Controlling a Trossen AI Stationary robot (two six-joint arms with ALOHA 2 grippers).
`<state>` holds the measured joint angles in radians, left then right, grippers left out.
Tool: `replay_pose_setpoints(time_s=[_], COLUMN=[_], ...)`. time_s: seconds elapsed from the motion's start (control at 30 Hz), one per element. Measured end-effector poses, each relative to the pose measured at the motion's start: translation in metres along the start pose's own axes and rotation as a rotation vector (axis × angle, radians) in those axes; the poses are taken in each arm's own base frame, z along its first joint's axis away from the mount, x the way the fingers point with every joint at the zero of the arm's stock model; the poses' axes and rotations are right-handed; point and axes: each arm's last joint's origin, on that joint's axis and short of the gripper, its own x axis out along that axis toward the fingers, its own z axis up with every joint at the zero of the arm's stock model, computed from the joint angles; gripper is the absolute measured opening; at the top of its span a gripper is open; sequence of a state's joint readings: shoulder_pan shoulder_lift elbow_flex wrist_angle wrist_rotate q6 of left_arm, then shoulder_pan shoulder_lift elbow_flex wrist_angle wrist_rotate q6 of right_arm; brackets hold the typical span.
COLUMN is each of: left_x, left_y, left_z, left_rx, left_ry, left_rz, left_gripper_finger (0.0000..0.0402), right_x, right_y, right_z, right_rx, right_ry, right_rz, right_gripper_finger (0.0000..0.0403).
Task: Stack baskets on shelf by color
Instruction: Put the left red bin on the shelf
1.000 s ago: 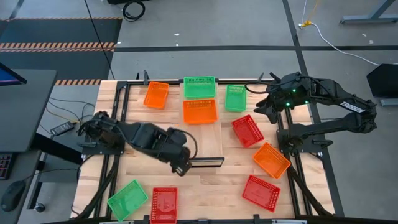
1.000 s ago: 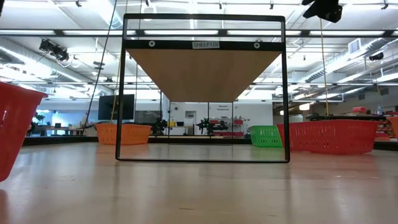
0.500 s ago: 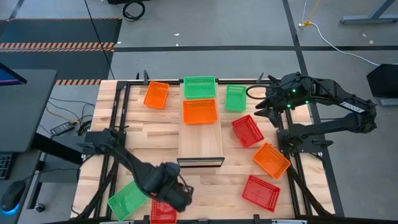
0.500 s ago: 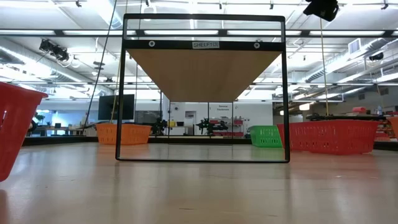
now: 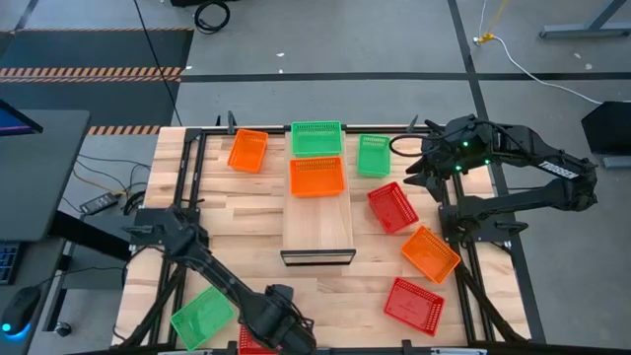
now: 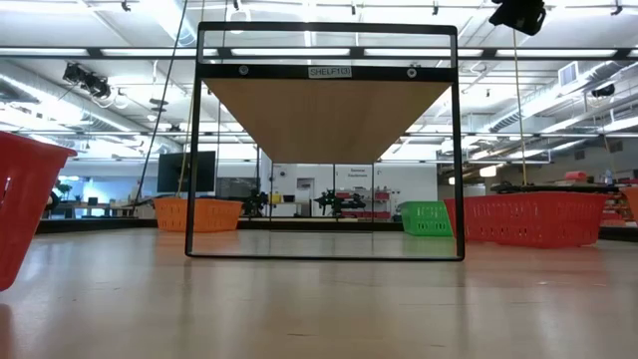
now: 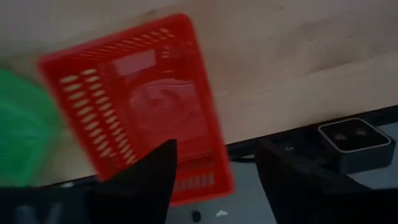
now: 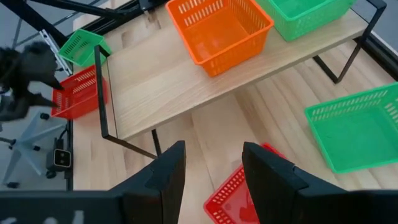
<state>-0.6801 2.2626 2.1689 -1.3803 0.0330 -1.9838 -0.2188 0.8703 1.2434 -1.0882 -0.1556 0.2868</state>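
High view, looking straight down: nine mesh baskets in all, three of each colour. Two sit on the shelf (image 5: 317,229), a green basket (image 5: 316,138) at its far end and an orange basket (image 5: 316,177) touching it; the near part of the board is bare. On the tabletop (image 5: 237,217) lie two more orange baskets, far left (image 5: 247,150) and right (image 5: 430,252); two more green, one (image 5: 373,155) just right of the shelf and one at the near left corner (image 5: 202,317); and three red, two on the right (image 5: 392,207) (image 5: 413,305) and one at the near edge (image 5: 254,340), largely hidden by the left arm. Left gripper (image 7: 211,165) hovers over that red basket, fingers spread and holding nothing. Right gripper (image 8: 210,165) hangs above the far right of the table, fingers parted and empty.
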Motion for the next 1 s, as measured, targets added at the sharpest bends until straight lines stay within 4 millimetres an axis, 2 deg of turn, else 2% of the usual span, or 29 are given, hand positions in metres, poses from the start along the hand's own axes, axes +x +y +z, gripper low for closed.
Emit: replay_pose_setpoints(time_s=[0.17,0.33,0.6,1.0], left_x=[0.024,0.042,0.043,0.073], left_y=[-0.012,-0.015,-0.011,-0.012], left_z=[0.004,0.004,0.0,-0.009], left_rx=[-0.039,-0.048,-0.057,-0.058], left_ry=[-0.006,-0.005,-0.019,-0.031], left_rz=[0.004,0.048,0.075,0.122], left_gripper_finger=[0.0239,0.0228,0.0212,0.0177], right_x=[0.0,0.0,0.0,0.0], right_y=[0.0,0.0,0.001,0.001], right_z=[-0.001,-0.003,-0.006,-0.006], right_rx=[0.003,0.014,0.069,0.06], right_ry=[0.007,0.039,0.077,0.077], right_rz=[0.002,0.02,0.053,0.054], right_gripper_finger=[0.0164,0.0164,0.0164,0.0164])
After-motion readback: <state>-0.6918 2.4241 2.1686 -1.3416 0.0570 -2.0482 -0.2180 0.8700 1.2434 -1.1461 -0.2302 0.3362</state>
